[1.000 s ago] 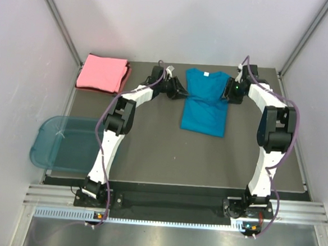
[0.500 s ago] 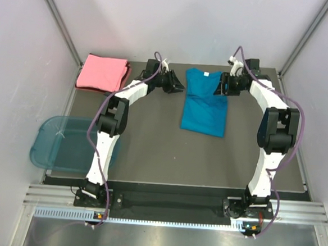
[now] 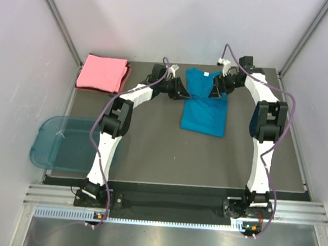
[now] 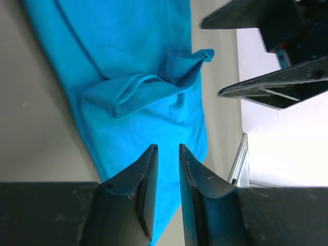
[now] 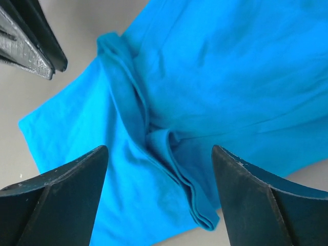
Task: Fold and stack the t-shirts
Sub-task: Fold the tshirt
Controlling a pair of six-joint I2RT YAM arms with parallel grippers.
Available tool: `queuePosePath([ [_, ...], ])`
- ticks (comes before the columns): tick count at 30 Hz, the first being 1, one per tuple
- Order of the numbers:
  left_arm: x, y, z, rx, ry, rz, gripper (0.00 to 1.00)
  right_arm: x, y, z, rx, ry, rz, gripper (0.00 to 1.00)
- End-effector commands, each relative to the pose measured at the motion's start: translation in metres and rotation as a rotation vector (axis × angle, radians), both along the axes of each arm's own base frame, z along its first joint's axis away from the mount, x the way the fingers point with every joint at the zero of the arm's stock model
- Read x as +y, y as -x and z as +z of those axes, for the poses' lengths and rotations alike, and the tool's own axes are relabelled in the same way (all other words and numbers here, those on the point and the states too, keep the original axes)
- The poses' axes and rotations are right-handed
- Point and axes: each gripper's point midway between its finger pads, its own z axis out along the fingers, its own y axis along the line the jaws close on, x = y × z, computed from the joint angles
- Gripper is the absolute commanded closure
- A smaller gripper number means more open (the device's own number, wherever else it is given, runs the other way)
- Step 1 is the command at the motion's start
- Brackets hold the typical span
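The teal-blue t-shirt (image 3: 204, 106) lies flat mid-table with its sides folded in and its neck toward the back. A folded sleeve makes a ridge across it (image 4: 138, 92) (image 5: 169, 148). The salmon-pink t-shirt (image 3: 104, 72) sits folded at the back left corner. My left gripper (image 3: 183, 92) (image 4: 167, 147) hovers at the teal shirt's left shoulder edge, its jaws a narrow gap apart with nothing between them. My right gripper (image 3: 216, 90) (image 5: 159, 148) hangs over the right shoulder, wide open and astride the sleeve fold, holding nothing.
A translucent blue plastic tub (image 3: 58, 144) overhangs the table's left edge. Metal frame posts and white walls close in the back corners. The two grippers face each other across the shirt's top, close together.
My right gripper has opened wide and shifted left over the teal shirt's shoulder. The left gripper's jaws have narrowed slightly. Both shirts lie as before.
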Motion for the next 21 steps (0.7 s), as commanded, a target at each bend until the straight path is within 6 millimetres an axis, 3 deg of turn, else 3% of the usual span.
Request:
queuePosePath([
  [1,-0.013,0.002,0.011,-0.061,0.046,-0.045,0.72,0.01,0.001,0.02,-0.087,-0.042,0.134,0.17],
  [21,-0.027,-0.011,-0.004,-0.06,0.049,-0.021,0.74,0.029,0.02,-0.023,-0.001,-0.073,0.248,0.22],
])
